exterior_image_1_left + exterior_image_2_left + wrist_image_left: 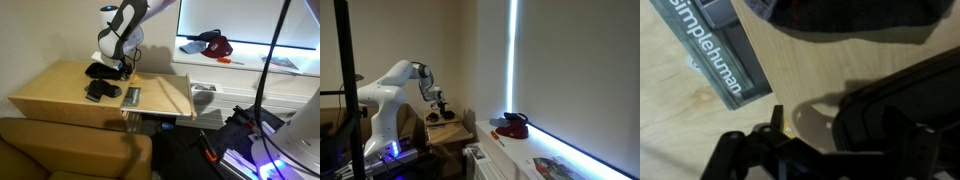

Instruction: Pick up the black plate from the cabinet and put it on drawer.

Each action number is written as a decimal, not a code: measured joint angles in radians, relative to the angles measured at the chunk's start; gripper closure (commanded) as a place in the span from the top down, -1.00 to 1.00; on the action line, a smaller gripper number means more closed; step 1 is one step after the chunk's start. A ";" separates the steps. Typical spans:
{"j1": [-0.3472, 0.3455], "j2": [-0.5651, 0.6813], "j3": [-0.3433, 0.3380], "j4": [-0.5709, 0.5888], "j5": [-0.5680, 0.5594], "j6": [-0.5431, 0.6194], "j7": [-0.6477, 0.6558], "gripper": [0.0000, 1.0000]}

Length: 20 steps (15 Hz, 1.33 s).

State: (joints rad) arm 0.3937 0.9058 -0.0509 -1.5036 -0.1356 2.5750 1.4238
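The black plate (98, 70) lies on the cabinet (55, 90), on the far part of its pale top. My gripper (121, 67) is low at the plate's right edge. In the wrist view the plate's raised rim (895, 105) fills the right side. One dark finger stands left of it with shadowed wood between, so the gripper (825, 130) is open and holds nothing. A smaller lumpy black object (98, 91) lies nearer the front. The drawer (162, 92) juts out at the cabinet's right. The gripper also shows above the cabinet in an exterior view (440, 104).
A grey box marked "simplehuman" (131, 96) lies inside the open drawer; it also shows in the wrist view (715, 50). A white counter (250, 52) behind carries a red and black item (213, 42). A brown sofa (60, 148) stands in front. Cables lie at lower right.
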 measured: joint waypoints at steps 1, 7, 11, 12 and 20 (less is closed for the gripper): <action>-0.015 0.028 0.010 0.012 0.032 0.000 -0.010 1.00; -0.047 0.118 0.012 0.084 0.105 0.003 -0.011 0.47; -0.046 0.106 0.008 0.090 0.107 -0.047 -0.010 0.06; -0.046 0.100 0.006 0.091 0.107 -0.065 -0.010 -0.11; -0.046 0.097 -0.006 0.141 0.107 -0.140 0.021 -0.93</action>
State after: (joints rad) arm 0.3481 1.0031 -0.0568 -1.3623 -0.0289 2.4345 1.4450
